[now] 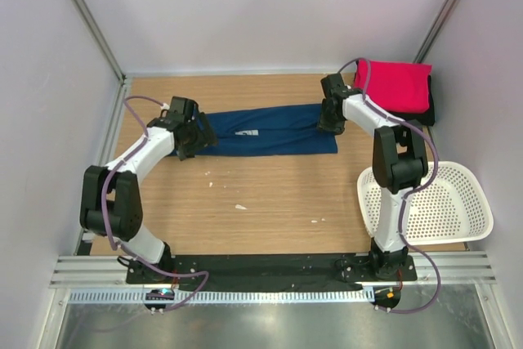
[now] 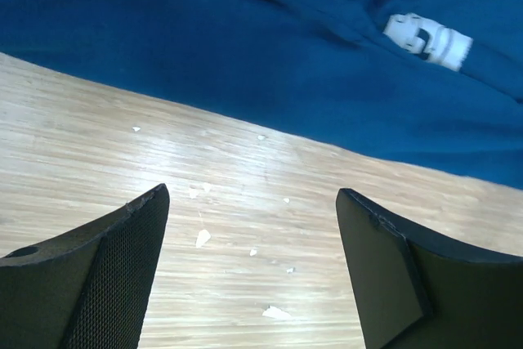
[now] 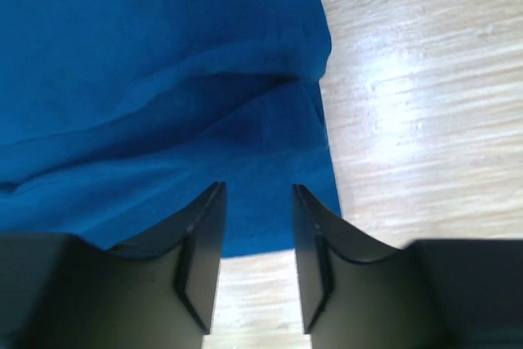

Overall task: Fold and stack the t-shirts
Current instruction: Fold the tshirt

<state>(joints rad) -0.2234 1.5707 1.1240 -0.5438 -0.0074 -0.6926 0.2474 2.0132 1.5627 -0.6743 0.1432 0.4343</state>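
A navy blue t-shirt (image 1: 270, 130) lies folded into a long strip across the back of the table, a small pale print (image 1: 247, 132) showing on it. My left gripper (image 1: 189, 138) hovers at its left end, open and empty; in the left wrist view the shirt (image 2: 270, 63) lies just beyond the fingertips, over bare wood. My right gripper (image 1: 331, 123) is at the strip's right end, open part-way with nothing between the jaws; the shirt's corner (image 3: 204, 104) lies under it. A pink-red t-shirt (image 1: 394, 85) lies folded on a black one (image 1: 423, 112) at the back right.
A white perforated basket (image 1: 429, 202) stands at the right front, beside the right arm's base. Small white flecks (image 1: 240, 207) are scattered on the wooden tabletop (image 1: 270, 194). Walls close in the table at the left, back and right.
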